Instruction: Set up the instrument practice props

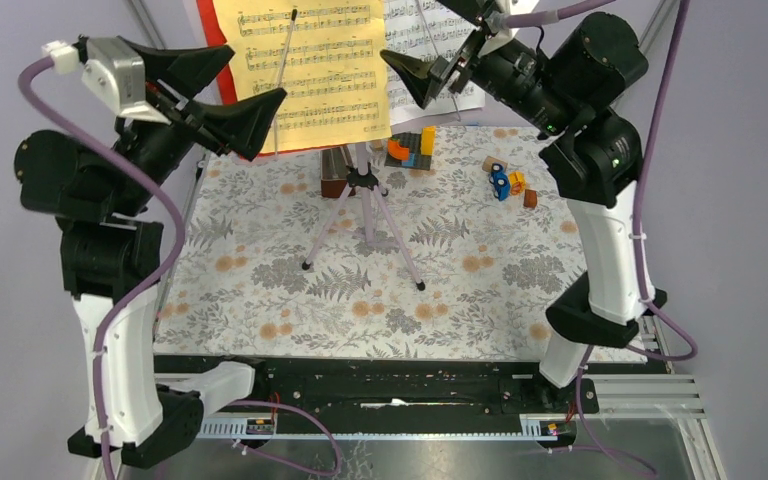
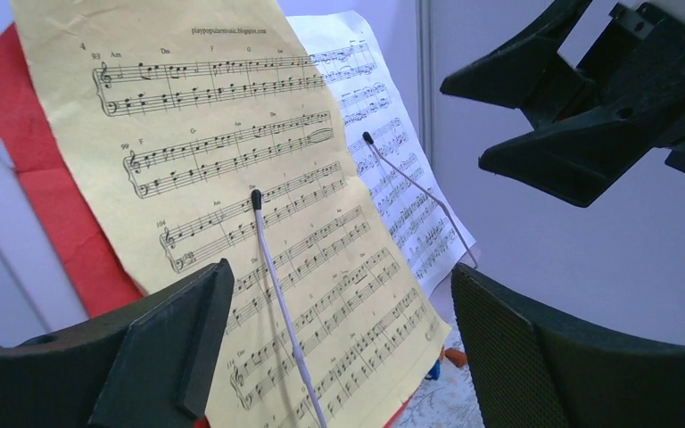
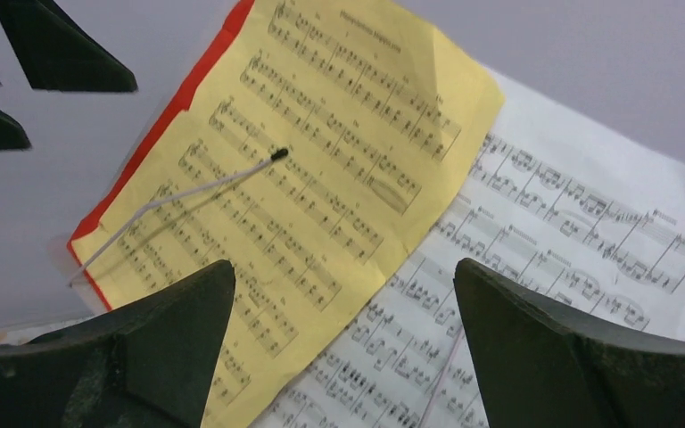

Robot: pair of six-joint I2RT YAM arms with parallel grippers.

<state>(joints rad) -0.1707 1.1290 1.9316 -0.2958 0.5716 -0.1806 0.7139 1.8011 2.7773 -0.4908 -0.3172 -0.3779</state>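
The lilac tripod [image 1: 365,215] stands at the back middle of the table. On the stand above it lean a yellow sheet-music page [image 1: 310,70], a white page [image 1: 430,50] to its right and a red page [image 1: 215,40] showing behind its left edge. Thin wire arms [image 2: 276,294] lie across the pages. My left gripper [image 1: 258,72] hovers open just left of the yellow page [image 2: 232,134], nothing between its fingers. My right gripper [image 1: 428,32] hangs open in front of the white page [image 3: 571,241], holding nothing. Both wrist views look straight at the pages.
Orange-yellow toy blocks on a dark base [image 1: 412,148] sit behind the tripod's right. Small blue, yellow and brown toys [image 1: 508,182] lie at the back right. A brown box [image 1: 335,185] is by the tripod's foot. A floral cloth [image 1: 260,280] covers the table.
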